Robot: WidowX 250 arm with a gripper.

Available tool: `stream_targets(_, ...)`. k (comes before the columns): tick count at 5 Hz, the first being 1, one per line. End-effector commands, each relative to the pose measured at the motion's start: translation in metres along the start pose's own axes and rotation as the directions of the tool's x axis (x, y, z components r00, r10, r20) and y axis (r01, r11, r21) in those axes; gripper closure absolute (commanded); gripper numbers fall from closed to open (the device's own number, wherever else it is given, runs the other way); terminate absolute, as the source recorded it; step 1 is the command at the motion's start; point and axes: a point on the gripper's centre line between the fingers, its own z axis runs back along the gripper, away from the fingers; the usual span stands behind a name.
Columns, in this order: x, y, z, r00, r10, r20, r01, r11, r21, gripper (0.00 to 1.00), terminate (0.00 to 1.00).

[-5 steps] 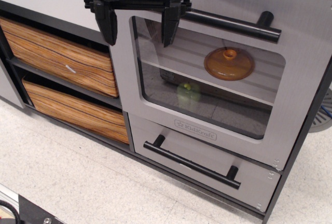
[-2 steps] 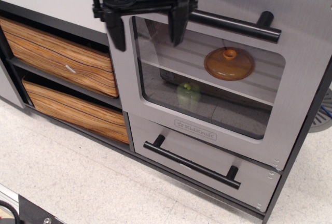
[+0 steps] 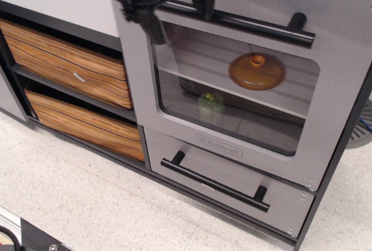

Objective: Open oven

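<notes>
The grey oven (image 3: 340, 106) stands with its door shut. The door has a rounded clear window (image 3: 232, 88), a KidKraft logo (image 3: 220, 145) and a long black bar handle (image 3: 261, 28) across its top. Behind the window an orange lid (image 3: 256, 71) lies on the white rack, with a green object (image 3: 210, 104) below it. My black gripper (image 3: 181, 20) is open and tilted at the handle's left end. One finger (image 3: 154, 27) hangs below the bar and the other (image 3: 205, 1) sits above it. I cannot tell whether they touch the bar.
A smaller grey drawer with a black bar handle (image 3: 215, 184) sits under the oven door. Two wood-grain drawers (image 3: 64, 62) (image 3: 81, 123) are stacked to the left. The pale speckled floor (image 3: 87, 204) is in front.
My gripper has moved right and up and has tilted, from in front of the door's upper left corner to the left end of the handle. The oven door has not moved.
</notes>
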Motion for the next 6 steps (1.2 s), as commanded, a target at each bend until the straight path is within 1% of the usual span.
stream_targets(1,0.009,-0.016,0.001,0.997,0.06,0.044,-0.057,0.995,-0.085,0.0,0.0)
stream_targets(2,0.007,-0.012,-0.009,0.997,0.065,0.05,-0.062,0.996,-0.059,0.0,0.0)
stream_targets(3,0.005,-0.008,-0.022,0.996,0.073,0.056,-0.072,0.997,-0.007,0.0,0.0)
stream_targets(4,0.001,-0.001,-0.018,0.997,0.065,0.044,-0.065,0.998,-0.014,0.0,0.0)
stream_targets(5,-0.008,0.01,-0.012,0.999,0.023,0.046,-0.022,1.0,-0.02,0.0,0.0)
stream_targets(6,-0.012,0.013,0.003,1.0,-0.009,0.022,0.01,0.999,-0.039,0.0,0.0)
